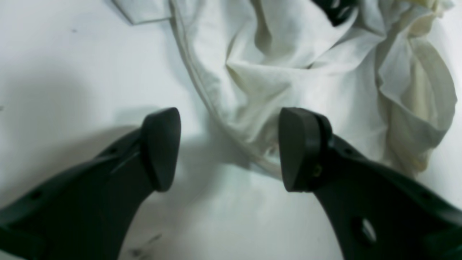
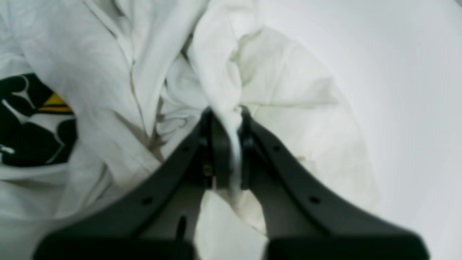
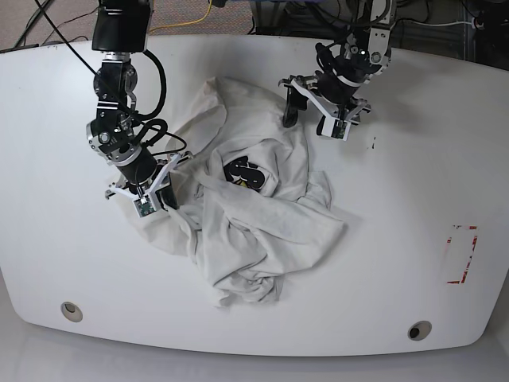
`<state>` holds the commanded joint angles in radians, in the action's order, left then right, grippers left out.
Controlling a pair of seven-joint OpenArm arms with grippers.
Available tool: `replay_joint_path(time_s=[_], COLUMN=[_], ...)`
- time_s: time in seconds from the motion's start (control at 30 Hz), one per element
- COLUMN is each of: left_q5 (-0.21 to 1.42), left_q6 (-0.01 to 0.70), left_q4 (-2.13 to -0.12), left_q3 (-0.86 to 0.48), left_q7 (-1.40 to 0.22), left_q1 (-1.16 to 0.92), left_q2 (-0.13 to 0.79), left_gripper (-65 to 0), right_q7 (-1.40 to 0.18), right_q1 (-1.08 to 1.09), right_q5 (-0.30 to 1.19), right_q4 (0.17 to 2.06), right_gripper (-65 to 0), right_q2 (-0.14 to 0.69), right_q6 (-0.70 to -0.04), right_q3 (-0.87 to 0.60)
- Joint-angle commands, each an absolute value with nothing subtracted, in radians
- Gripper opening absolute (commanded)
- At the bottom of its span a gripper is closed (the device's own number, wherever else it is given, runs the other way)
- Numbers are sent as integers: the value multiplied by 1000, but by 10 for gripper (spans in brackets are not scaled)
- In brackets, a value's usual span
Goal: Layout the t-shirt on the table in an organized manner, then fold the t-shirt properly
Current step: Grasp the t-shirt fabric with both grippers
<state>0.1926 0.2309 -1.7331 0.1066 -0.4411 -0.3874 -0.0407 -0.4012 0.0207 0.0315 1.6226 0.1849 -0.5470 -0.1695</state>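
Tabletop [image 3: 382,263]: near edge bare; two grommet holes [image 3: 71,310], red tape mark [image 3: 460,255].
T-shirt [image 3: 254,231]: crumpled heap at centre, print mostly buried. You have laid out nothing; spreading and every fold remain.
Right claw [image 2: 227,144]: clamped on a bunched ridge of the t-shirt's edge.
Left claw [image 1: 229,148]: jaws spread wide, empty, poised over the far hem.

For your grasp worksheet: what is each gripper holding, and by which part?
The right gripper pinches a bunched fold of the t-shirt; which part cannot be told. The left gripper holds nothing.
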Motion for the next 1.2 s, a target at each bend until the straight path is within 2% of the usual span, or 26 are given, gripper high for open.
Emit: replay_joint_path(time_s=[0.4, 0.47, 0.67, 0.7, 0.9, 1.2], left_q5=[193, 193, 191, 191, 191, 193], left_q6=[234, 234, 229, 229, 229, 242], left_q4=[-1593, -1575, -1549, -1547, -1558, -1725], left_q3=[130, 145, 151, 151, 145, 111], left_q7=[-443, -443, -444, -447, -572, -734], left_q1=[-298, -280, -242, -234, -143, 12], left_q2=[-70, -76, -81, -79, -51, 35], left_gripper=[-253, -318, -631, -650, -644, -644], right_q7=[-403, -406, -440, -440, -441, -441], right_q1=[-50, -64, -73, -73, -61, 12], right_q5=[31, 31, 31, 31, 35, 35], right_q4=[1741, 1764, 1814, 1819, 1839, 1850], right_gripper=[-650, -650, -650, -650, -650, -650], right_q2=[186, 186, 185, 182, 177, 185], right_q6=[-547, -547, -549, -550, -549, -555], right_q3=[-170, -170, -183, -191, -248, -300])
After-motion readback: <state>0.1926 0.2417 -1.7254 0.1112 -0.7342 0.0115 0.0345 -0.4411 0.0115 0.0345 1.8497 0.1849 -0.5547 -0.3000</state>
